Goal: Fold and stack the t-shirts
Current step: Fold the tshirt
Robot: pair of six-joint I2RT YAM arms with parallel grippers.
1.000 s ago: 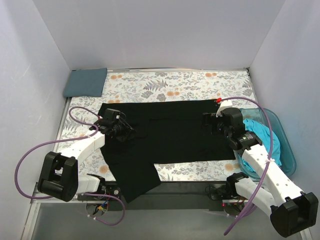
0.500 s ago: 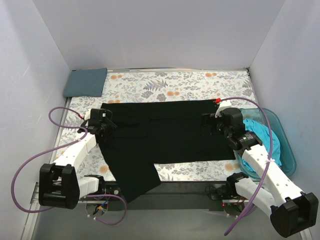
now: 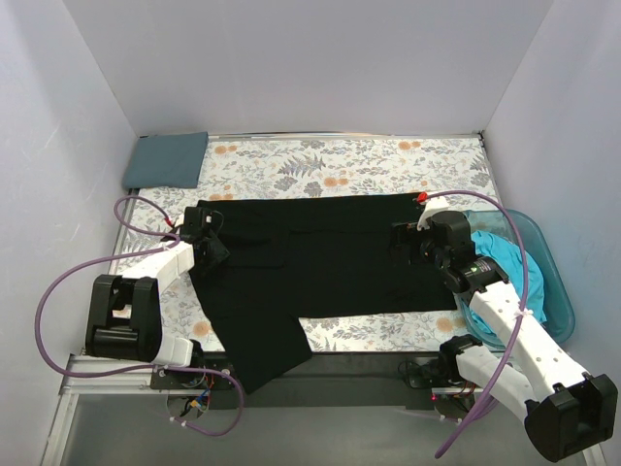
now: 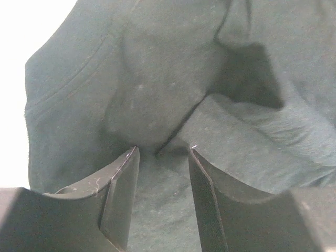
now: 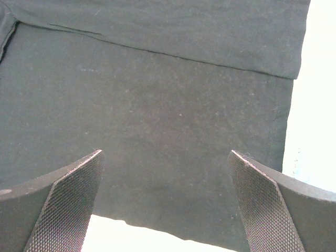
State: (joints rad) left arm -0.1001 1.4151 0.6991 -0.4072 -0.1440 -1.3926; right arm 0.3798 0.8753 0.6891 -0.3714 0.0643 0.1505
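Black t-shirt [image 3: 330,257] flat, long axis left-right (hem at right).

Black tee [image 3: 330,257] spread flat; slate tee [image 3: 167,160] folded; turquoise tee [image 3: 497,245] seemingly crumpled.

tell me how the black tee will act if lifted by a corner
Likely floppy: the black tee lies flat and bunches into soft folds at the left tool, so it should drape, not hold shape. Probably light, being thin cloth. A push would likely wrinkle it rather than slide it.
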